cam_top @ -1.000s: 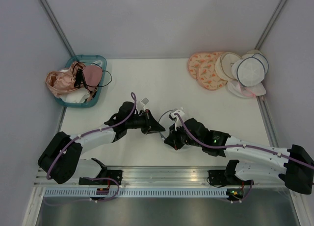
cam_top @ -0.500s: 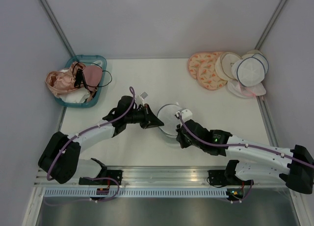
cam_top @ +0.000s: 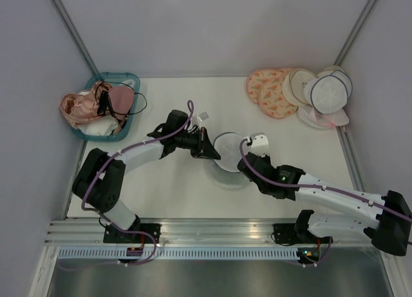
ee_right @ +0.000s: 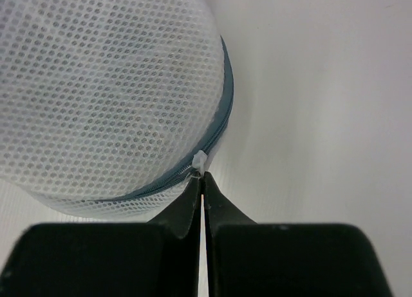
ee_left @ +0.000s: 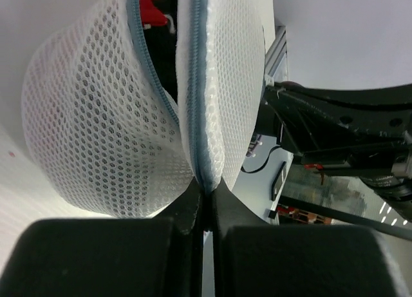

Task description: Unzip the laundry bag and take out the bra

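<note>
Laundry bag [cam_top: 225, 152]: white mesh dome with blue-grey zip trim, near the middle of the table [cam_top: 174, 187], between the two grippers. Its shadow falls on the surface just toward the arm bases. Whether it touches the table cannot be told.

Zipper [ee_left: 145, 60]: partly parted on the side the left wrist camera sees. The two tapes gape at the top and meet again low down, at the fingers.

Contents [ee_left: 156, 6]: none can be made out.

Zipper pull [ee_right: 200, 160]: small white tab on the trim line, at the lower right edge of the bag [ee_right: 109, 97] in the right wrist view.

Left gripper [cam_top: 207, 146]: on the bag's left side. Its fingers are pressed together on the mesh rim where the tapes converge [ee_left: 205, 189], so the bag [ee_left: 96, 116] is pinched there.

Right gripper [cam_top: 243, 162]: on the bag's right side. Its fingertips [ee_right: 201, 182] are closed to a point on the base of the white tab, no gap between them.

Basket [cam_top: 117, 75]: teal, at the far left corner, well apart from the bag.

Garments [cam_top: 82, 107]: pink and dark pieces heaped in the basket, spilling over its left rim.

Round bags, far right corner: peach patterned ones [cam_top: 267, 92], cream ones [cam_top: 296, 84] overlapping them, and a second white mesh bag [cam_top: 328, 92] with dark trim on top at the right.
</note>
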You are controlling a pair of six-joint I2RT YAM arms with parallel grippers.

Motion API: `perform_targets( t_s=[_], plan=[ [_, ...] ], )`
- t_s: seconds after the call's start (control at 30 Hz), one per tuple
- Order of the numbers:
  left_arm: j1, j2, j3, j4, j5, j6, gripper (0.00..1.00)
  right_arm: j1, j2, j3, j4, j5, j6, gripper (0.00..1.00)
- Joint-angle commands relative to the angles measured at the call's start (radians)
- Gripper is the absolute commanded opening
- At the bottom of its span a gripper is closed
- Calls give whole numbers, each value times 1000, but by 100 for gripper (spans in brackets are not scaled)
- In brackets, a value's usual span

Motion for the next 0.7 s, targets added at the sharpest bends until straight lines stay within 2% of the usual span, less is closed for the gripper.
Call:
perform_targets(
  t_s=[0.0, 0.1, 0.17, 0.2, 0.23, 0.27, 0.3, 0.37, 0.4, 0.47, 0.57, 0.67],
  plan=[
    [39, 77, 137, -102, 92, 160, 2, -9, 1, 43, 14, 76, -38, 0],
    [73, 142, 250, -105, 58, 159, 16, -9, -12, 17, 60, -14, -52, 0],
    [84, 169, 313, -102, 26, 144, 34, -7, -19, 2, 77, -59, -52, 0],
    [90, 181, 323, -101, 5, 128, 51, -7, -25, -1, 83, -74, -47, 0],
    [90, 180, 320, -102, -15, 116, 79, -9, -26, -6, 92, -87, -44, 0],
    [92, 169, 308, -101, -58, 101, 93, -9, -29, -15, 102, -106, -44, 0],
    [90, 152, 286, -101, -90, 92, 99, -9, -37, -21, 112, -142, -43, 0],
    [90, 74, 191, -101, -171, 58, 100, -7, -42, -33, 145, -185, -47, 0],
    [92, 40, 151, -82, -187, 41, 100, -9, -43, -39, 158, -255, -53, 0],
    [84, -75, 18, -38, -193, -25, 100, -9, -46, -62, 241, -373, -92, 1],
    [58, -214, -122, 43, -177, -115, 100, -9, -37, -88, 387, -670, -112, 0],
    [32, -306, -219, 112, -154, -203, 100, -7, -8, -95, 482, -795, -100, 0]
  ],
)
